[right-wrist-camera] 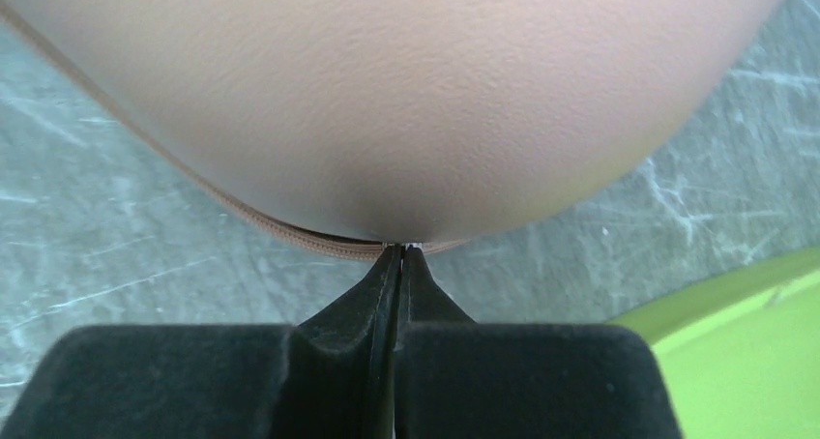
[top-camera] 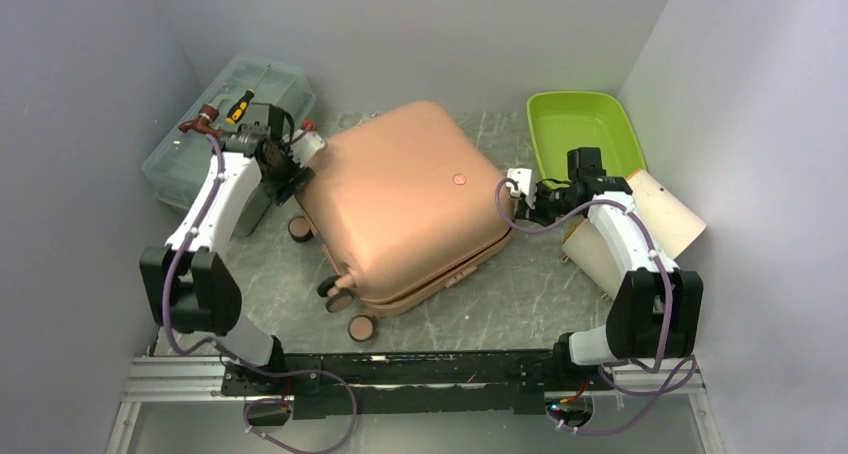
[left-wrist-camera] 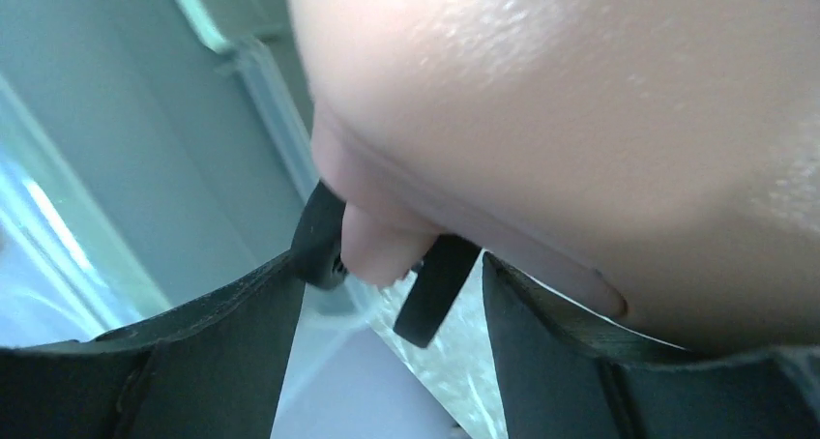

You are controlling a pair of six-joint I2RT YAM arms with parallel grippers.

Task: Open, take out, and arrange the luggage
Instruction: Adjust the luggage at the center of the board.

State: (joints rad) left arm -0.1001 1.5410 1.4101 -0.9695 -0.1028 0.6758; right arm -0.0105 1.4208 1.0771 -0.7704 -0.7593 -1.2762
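The salmon-pink luggage lies flat and closed in the middle of the table, its wheels toward the near left. My left gripper is open at the luggage's far left corner. In the left wrist view its fingers straddle a pink wheel mount with black wheels, not clamped. My right gripper is at the luggage's right edge. In the right wrist view its fingers are pressed together, tips on the zipper line, pinching a small metal zipper pull.
A translucent grey-green toolbox with a screwdriver on top stands at the back left, close to my left arm. A lime green tray sits at the back right. A tan cardboard sheet lies under my right arm. Walls enclose three sides.
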